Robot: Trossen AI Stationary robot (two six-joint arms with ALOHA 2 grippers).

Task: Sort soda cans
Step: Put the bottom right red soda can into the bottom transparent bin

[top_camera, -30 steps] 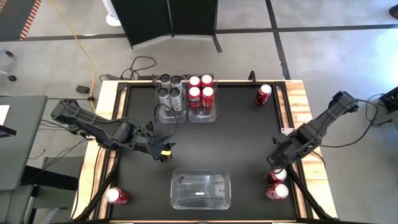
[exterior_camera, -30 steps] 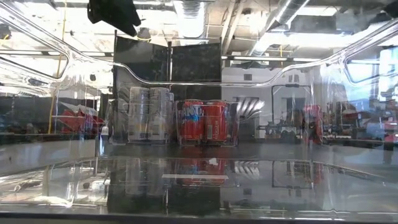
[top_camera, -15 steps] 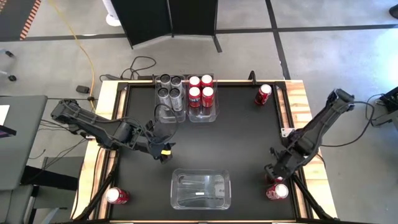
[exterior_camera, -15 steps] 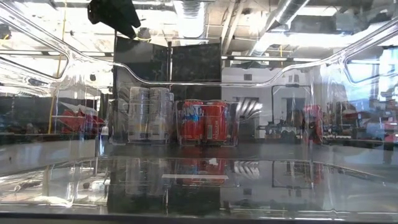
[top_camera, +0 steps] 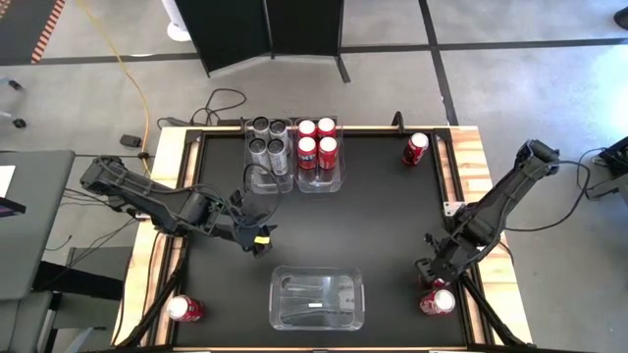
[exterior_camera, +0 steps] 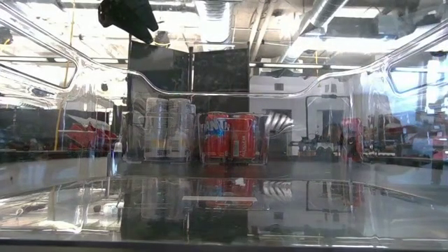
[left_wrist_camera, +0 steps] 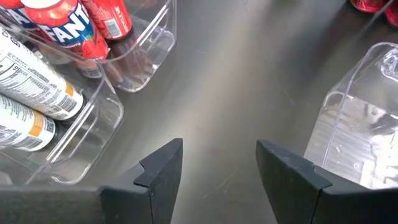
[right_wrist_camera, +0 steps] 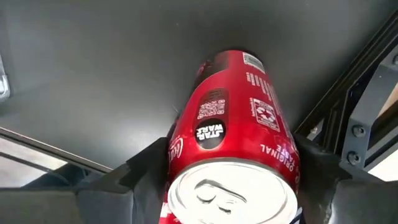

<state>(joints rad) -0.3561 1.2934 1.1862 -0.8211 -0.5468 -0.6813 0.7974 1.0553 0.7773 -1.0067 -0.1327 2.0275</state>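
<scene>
My right gripper (top_camera: 435, 279) is down over a red soda can (right_wrist_camera: 233, 149) near the table's right front corner, shut on it. A second red can (top_camera: 439, 302) stands just nearer the front edge. Other loose red cans stand at the far right (top_camera: 417, 149) and the near left (top_camera: 183, 309). At the far middle, one clear bin holds silver cans (top_camera: 270, 145) and the bin beside it red cans (top_camera: 318, 145). My left gripper (left_wrist_camera: 219, 168) hangs open over bare table left of centre, touching nothing. My right gripper pinches the red can's side wall (right_wrist_camera: 180, 146) between its two fingers, one on each opposite side, just below the silver top. The fingers come from above, pointing steeply down. The can stands upright with its bottom on the table.
An empty clear bin (top_camera: 316, 299) sits at the near middle. The table's raised wooden rim and dark frame bars (right_wrist_camera: 348, 93) run close beside the held can. Bare black tabletop lies between the bins and the right arm.
My right gripper has come down and toward the table's near edge onto the red can, which has stayed standing where it was. For the last half second it has hardly moved.
</scene>
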